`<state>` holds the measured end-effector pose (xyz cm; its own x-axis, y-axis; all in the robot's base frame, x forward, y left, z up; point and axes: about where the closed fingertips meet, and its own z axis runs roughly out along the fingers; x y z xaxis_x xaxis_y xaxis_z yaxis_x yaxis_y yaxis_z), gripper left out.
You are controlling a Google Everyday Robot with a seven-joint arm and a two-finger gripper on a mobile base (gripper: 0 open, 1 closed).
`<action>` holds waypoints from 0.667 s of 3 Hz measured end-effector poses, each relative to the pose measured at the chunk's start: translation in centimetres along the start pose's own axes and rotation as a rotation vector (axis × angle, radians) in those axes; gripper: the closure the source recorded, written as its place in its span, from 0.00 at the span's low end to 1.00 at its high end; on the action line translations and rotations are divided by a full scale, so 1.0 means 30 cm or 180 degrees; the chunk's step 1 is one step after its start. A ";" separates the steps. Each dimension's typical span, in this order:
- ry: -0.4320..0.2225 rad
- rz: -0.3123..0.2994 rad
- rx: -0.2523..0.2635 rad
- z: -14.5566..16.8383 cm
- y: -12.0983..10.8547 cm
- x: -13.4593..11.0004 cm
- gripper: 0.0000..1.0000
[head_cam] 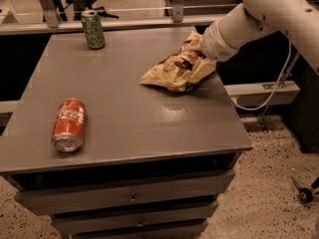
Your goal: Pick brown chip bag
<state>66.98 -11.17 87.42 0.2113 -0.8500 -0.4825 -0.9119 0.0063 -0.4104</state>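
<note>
Looking at the grasp step of the pick right here. Watching the gripper (200,54) sitting over the far-right part of the grey tabletop (124,118), tucked in against the right end of the brown chip bag (172,72), on the end of the white arm (249,19) slanting in from the upper right. Seeing the bag lying crumpled near the table's right edge, pale left end resting on the surface, right end bunching up around the tool. Having the gripper partly open and closing on the bag, with its fingertips hidden behind foil. Judging the next move as calling for a firm pinch on the crinkled foil, then a straight lift. Noting the red cola can (69,125) at front left and the green can (92,29) at the back, both well apart from the bag.
</note>
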 end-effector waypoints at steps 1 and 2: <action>-0.0063 -0.0090 0.0123 -0.114 -0.047 -0.162 0.96; -0.0211 -0.0099 0.0245 -0.220 -0.078 -0.287 1.00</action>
<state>64.97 -7.33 97.64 0.2643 -0.8138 -0.5176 -0.8753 0.0229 -0.4830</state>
